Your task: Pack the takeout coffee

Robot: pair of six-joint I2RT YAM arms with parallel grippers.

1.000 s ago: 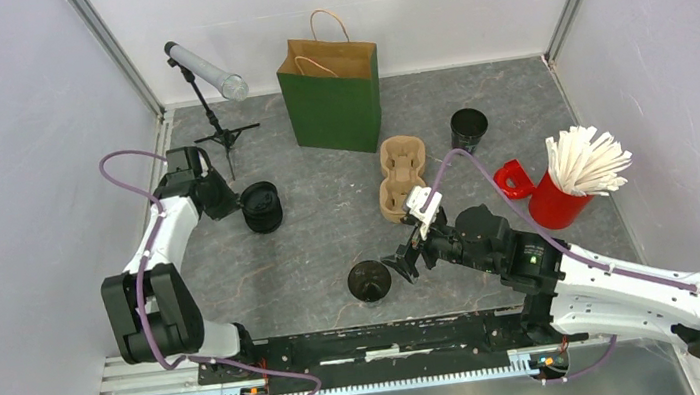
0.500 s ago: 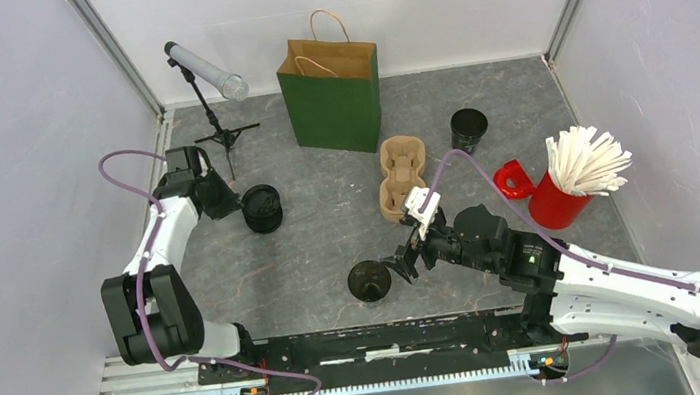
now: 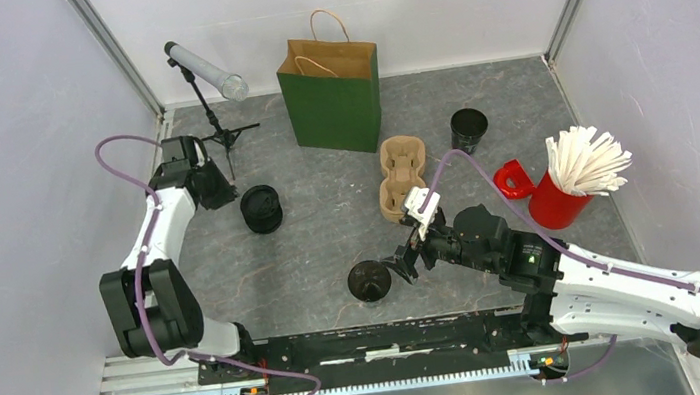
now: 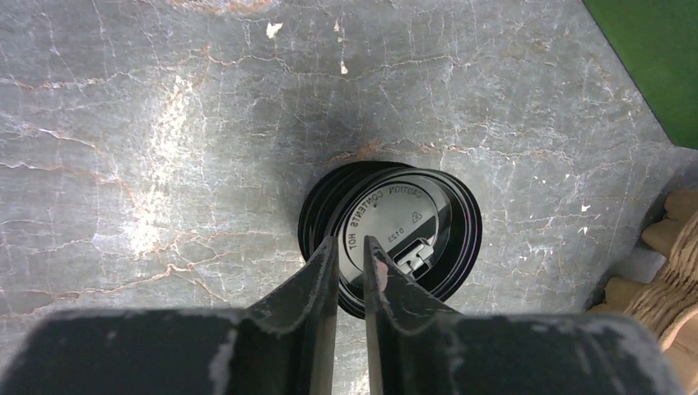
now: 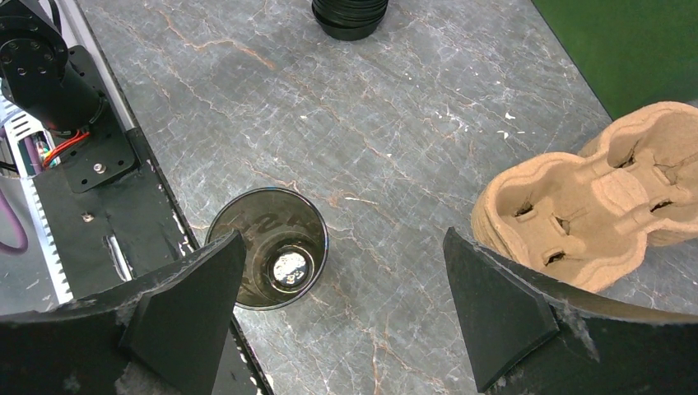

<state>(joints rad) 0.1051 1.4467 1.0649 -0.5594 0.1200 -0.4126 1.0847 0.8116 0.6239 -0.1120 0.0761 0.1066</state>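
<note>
Grey marbled tabletop (image 3: 332, 250) carries a green paper bag (image 3: 334, 99) at the back and a cardboard tray (image 3: 402, 176) mid-table. Right gripper (image 5: 342, 247) is spread wide and empty beside the lidless cup (image 5: 267, 259). Left gripper (image 4: 350, 243), parted by a narrow slit, holds nothing over the lid stack (image 4: 403, 214). Takeout coffee (image 3: 469, 128) stands upright near the tray's far right side, well apart from both grippers.

We see two arms, white shells between black joints: the left arm (image 3: 158, 243) and the right arm (image 3: 629, 289), each trailed by a purple cable (image 3: 119, 150). A small green spot (image 3: 535, 257) marks the right arm's black forearm section. The left gripper (image 4: 350, 247) and right gripper (image 5: 343, 239) have black wedge fingers (image 4: 317, 288) with scuffed, pale edges. Both bases sit on a black rail (image 3: 394, 338).
</note>
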